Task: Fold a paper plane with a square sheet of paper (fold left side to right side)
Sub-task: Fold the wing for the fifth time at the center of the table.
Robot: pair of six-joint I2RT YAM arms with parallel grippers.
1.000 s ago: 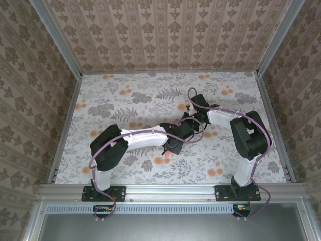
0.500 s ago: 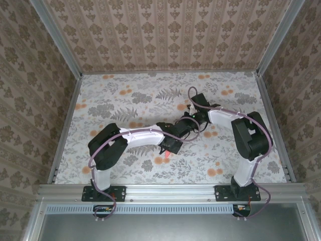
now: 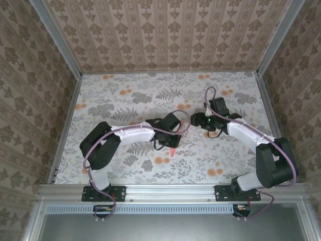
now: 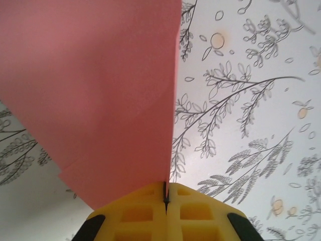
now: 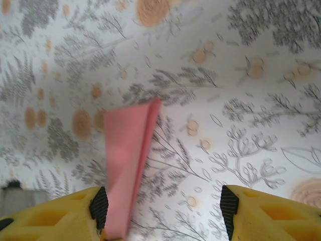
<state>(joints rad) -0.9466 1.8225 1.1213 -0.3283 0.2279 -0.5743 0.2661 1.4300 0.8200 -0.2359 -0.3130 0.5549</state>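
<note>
The square sheet of paper stands folded into a slim pink paper plane (image 4: 100, 100) with a centre crease. My left gripper (image 4: 165, 195) is shut on its folded edge, and the paper rises from between the yellow jaws. From above, a pink tip (image 3: 172, 150) pokes out below the left gripper (image 3: 169, 142) at the table's middle. My right gripper (image 3: 197, 120) is a little to the right of it, apart from the paper. In the right wrist view the pink plane (image 5: 128, 160) hangs close to the left pad (image 5: 99, 207), while the right gripper (image 5: 163, 213) stands open with nothing between its fingers.
A flowered tablecloth (image 3: 125, 100) covers the table, with small orange prints. Metal rails (image 3: 65, 125) and patterned walls close in the left, right and far sides. Purple cables (image 3: 183, 118) loop over both wrists.
My right gripper opened, let go of the paper and drew back to the right. The left gripper shut on the paper and stayed almost in place with it.
</note>
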